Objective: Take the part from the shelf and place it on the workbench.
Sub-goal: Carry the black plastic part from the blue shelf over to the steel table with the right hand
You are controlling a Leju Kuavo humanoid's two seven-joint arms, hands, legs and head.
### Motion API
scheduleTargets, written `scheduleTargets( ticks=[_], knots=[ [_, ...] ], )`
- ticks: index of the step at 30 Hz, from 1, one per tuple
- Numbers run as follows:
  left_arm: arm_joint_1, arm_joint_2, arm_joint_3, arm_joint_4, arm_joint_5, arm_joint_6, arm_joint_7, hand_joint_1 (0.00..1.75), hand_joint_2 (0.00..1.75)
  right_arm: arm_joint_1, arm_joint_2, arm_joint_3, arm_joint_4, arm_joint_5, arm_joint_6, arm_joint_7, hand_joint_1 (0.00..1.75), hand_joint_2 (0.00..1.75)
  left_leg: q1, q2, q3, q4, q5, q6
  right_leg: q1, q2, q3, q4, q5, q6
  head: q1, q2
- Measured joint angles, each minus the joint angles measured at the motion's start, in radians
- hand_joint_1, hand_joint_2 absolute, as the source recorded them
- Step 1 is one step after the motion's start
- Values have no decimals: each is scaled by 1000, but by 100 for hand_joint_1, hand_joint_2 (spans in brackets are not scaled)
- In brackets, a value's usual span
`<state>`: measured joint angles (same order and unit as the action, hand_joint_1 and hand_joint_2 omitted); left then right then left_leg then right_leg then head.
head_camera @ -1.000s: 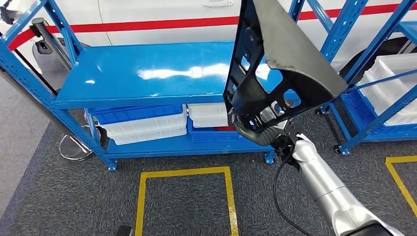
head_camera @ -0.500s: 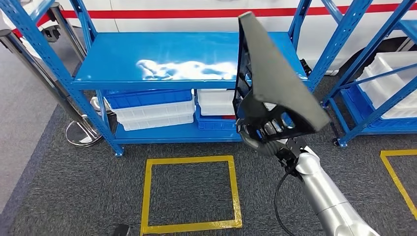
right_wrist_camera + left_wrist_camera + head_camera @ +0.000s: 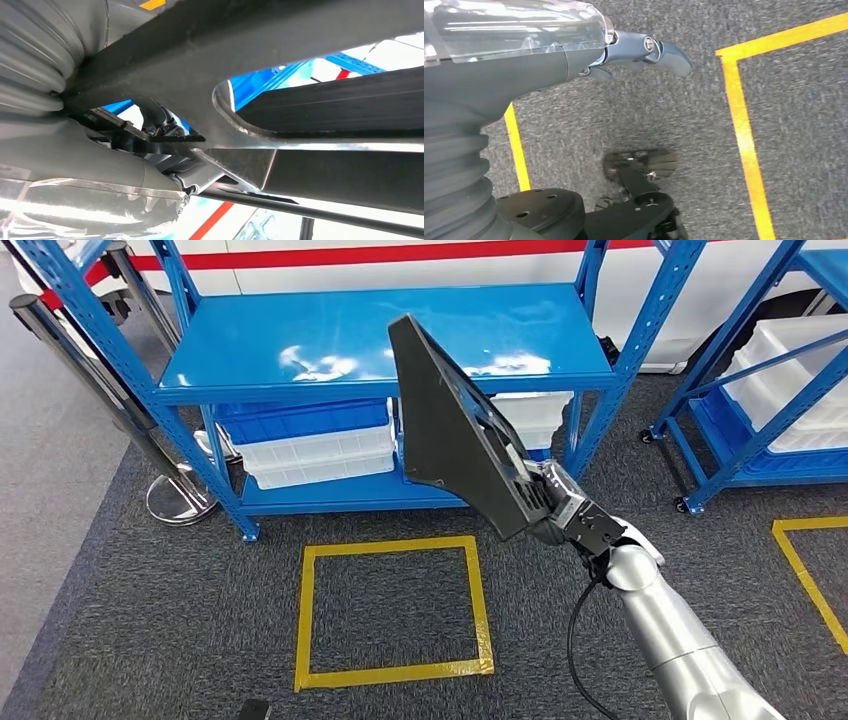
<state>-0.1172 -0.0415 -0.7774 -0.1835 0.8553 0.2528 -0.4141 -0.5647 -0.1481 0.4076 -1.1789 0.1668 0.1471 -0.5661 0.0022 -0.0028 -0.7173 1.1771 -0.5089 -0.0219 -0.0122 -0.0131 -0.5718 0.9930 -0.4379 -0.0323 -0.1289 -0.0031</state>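
The part, a dark grey triangular panel with a ribbed black frame on its back, is sitting in my right hand, clear of the shelf. I am gripping its lower corner, and from my fingers it is rising up and away, its pointed tip leaning toward my left. In the right wrist view my fingers are curling around a black rib of the part, with the thumb pressed along the frame beneath them.

My left hand is hanging over the carpet and holding nothing; I am seeing 1 finger reaching out straight, and I cannot tell how the others are lying.

Just below my right fingers, on the grey carpet, a yellow tape square is lying. Beyond the part, the blue shelf is standing with its top deck bare and glossy. Under that deck, white bins and a blue bin are stacked on the lower level. Far off to the right of my fingers a second blue rack is holding more white bins. A white vehicle with a red stripe is standing behind both.
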Motion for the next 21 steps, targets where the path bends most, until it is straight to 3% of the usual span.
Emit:
scheduleTargets(
  ticks=[1,2,3,5,7,9,11,12,14,16,17,18,19,21],
  knots=[
    [1,0,0,0,0,0,0,0,175,0,0,0,2,-2,-1,0,175,175,4,0,-12,62,-30,-6,0,0,-12,2,9,1,0,0],
    [1,0,0,0,0,0,0,0,175,1,-1,0,6,-4,-2,0,175,175,8,0,-13,101,-38,-11,-1,0,-25,4,17,3,0,0],
    [2,1,0,0,0,1,0,0,175,1,-1,0,9,-6,-2,0,175,175,12,1,1,107,-27,-16,-3,0,-38,7,24,7,0,0],
    [3,1,0,0,0,2,-1,0,175,2,-1,0,15,-8,-3,0,175,175,20,1,82,10,18,-24,-8,0,-63,18,37,17,0,0],
    [3,1,0,0,-2,2,-4,0,175,4,-3,-3,17,-11,-7,-3,175,175,18,-1,168,-118,29,-22,-10,1,-82,29,47,30,0,0],
    [6,1,-1,0,-5,2,-8,0,175,12,-6,-7,18,-16,-16,-11,175,175,12,-5,192,-162,20,-10,-8,1,-90,30,60,45,0,0],
    [10,1,-2,0,-8,2,-10,0,175,26,-10,-9,18,-20,-25,-18,175,175,12,-4,181,-167,34,9,-10,2,-94,29,67,59,1,0],
    [11,1,-2,0,-8,2,-10,0,175,34,-14,-11,18,-21,-30,-21,175,175,12,-3,174,-170,42,20,-11,3,-101,41,51,64,1,0],
    [11,2,-2,0,-8,3,-11,0,175,47,-21,-16,18,-20,-44,-25,175,175,12,-1,157,-174,60,40,-12,5,-130,119,-26,69,1,0],
    [12,2,-2,0,-8,4,-12,0,175,57,-26,-20,18,-13,-67,-28,175,175,7,0,135,-172,76,48,-11,7,-166,252,-109,72,1,0],
    [12,2,-2,0,-8,5,-13,0,175,62,-26,-22,18,-4,-84,-28,175,175,4,0,123,-170,84,49,-10,8,-172,299,-124,72,1,0],
    [13,2,-2,0,-8,5,-13,0,175,66,-27,-23,18,7,-103,-27,175,175,1,0,112,-167,91,49,-10,8,-163,315,-118,69,1,0],
    [13,3,-2,0,-7,5,-14,0,175,69,-27,-25,18,19,-123,-25,175,175,-2,0,101,-164,97,49,-9,9,-135,293,-97,65,1,0],
    [13,2,-2,0,-7,6,-15,0,175,68,-26,-27,16,43,-163,-19,175,175,-6,-1,85,-159,107,47,-2,10,-41,167,-60,47,1,0]
  ],
)
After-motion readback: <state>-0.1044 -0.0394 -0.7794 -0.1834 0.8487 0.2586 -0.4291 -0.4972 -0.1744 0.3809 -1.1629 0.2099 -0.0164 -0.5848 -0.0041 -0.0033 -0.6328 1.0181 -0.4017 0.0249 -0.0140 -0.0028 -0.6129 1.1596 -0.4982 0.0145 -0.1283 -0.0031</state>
